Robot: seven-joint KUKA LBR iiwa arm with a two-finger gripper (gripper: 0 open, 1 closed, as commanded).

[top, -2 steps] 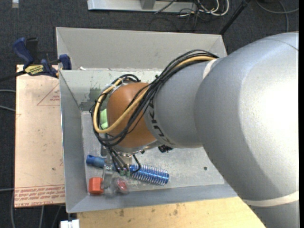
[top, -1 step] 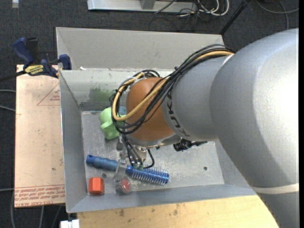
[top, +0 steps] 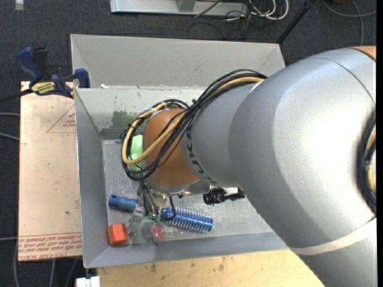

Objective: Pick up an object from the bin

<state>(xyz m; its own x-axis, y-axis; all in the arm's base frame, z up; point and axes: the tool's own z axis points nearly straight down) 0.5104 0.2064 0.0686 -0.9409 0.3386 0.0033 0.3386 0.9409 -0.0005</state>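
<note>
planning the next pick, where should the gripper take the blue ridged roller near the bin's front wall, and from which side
Probably round its middle, from straight above. The blue ridged roller lies on its side, long axis running left to right, with bare bin floor along both long sides, so a grip across its narrow width should fit.

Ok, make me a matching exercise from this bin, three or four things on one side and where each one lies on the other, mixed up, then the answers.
1 orange block
2 blue ribbed roller
3 green object
4 black piece

A behind the yellow cables
B lower-left corner of the bin
C tucked under the grey arm
D along the lower wall, mid-way

Pairs: 1-B, 2-D, 3-A, 4-C
</note>
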